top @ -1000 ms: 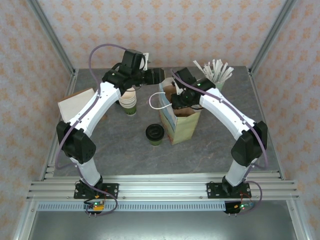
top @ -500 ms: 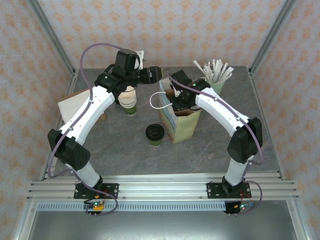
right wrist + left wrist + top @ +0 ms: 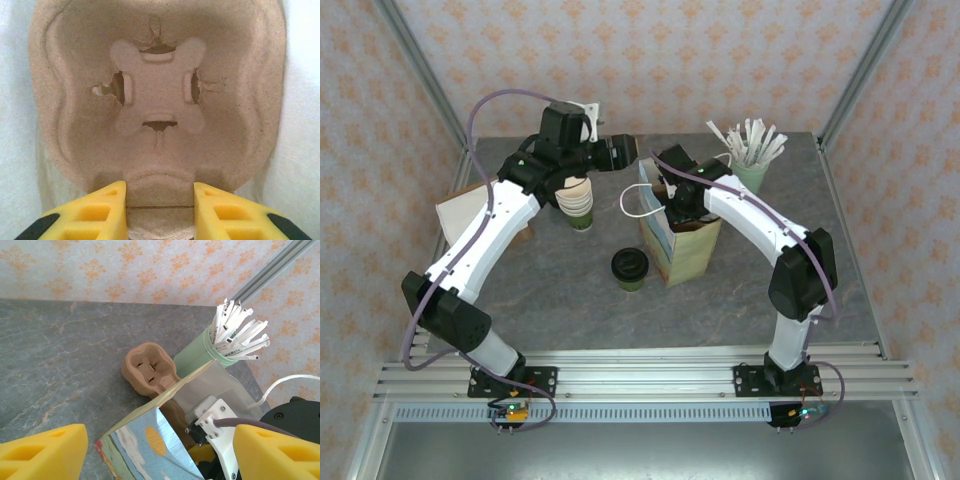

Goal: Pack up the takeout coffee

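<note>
So this looks like the prep step. The right gripper (image 3: 160, 200) is down inside the bag (image 3: 688, 250), pinched on the near edge of a pulp carrier (image 3: 157, 100), with white bag walls on both sides of it. The coffee (image 3: 629, 266) isn't packed yet. It's standing upright on the table (image 3: 570, 290), lid on, just left of the bag.

The left gripper (image 3: 160, 440) hovers over the far side of the bag, jaws wide apart and holding nothing.

My guess for next: the carrier has to sit flat at the bottom, then the right gripper has to let go and get out of the bag mouth. After that, someone grabs the coffee by the sides and lowers it straight into a carrier slot.

Stuff in the way: the bag's white handle (image 3: 632, 205) loops out toward the coffee side, so it could snag. The cup stack (image 3: 578, 200) sits near the left arm's path, and the mint cup (image 3: 197, 354) of sticks is right behind the bag.
</note>
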You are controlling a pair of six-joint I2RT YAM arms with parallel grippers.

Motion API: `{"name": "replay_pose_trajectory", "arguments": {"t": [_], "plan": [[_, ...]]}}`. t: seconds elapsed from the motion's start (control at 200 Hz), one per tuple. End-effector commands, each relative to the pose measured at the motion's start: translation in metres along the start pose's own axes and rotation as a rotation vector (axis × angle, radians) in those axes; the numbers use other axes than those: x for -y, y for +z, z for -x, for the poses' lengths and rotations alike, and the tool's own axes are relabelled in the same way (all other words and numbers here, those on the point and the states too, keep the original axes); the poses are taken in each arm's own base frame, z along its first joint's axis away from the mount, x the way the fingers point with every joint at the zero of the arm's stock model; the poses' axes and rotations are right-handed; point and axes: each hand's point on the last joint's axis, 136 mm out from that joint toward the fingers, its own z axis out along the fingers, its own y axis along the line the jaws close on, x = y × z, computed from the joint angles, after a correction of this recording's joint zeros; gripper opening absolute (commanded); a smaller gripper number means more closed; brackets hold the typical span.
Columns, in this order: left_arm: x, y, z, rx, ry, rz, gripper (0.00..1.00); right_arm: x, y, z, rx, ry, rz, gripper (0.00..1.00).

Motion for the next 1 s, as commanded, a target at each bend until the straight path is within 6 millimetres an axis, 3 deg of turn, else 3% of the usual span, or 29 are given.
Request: {"name": "replay_pose_trajectory", "arguments": {"t": [0.0, 0.991], "plan": [[0.003, -0.012, 0.006, 0.042, 0.000, 0.000, 0.77, 0.000, 0.007, -0.006, -0.024, -0.023, -0.021, 0.33], [-0.005, -0.041, 0.000, 0.082, 0.008, 0.042, 0.77, -0.003, 0.032, -0.004, -0.042, -0.042, -0.019, 0.32]]}}
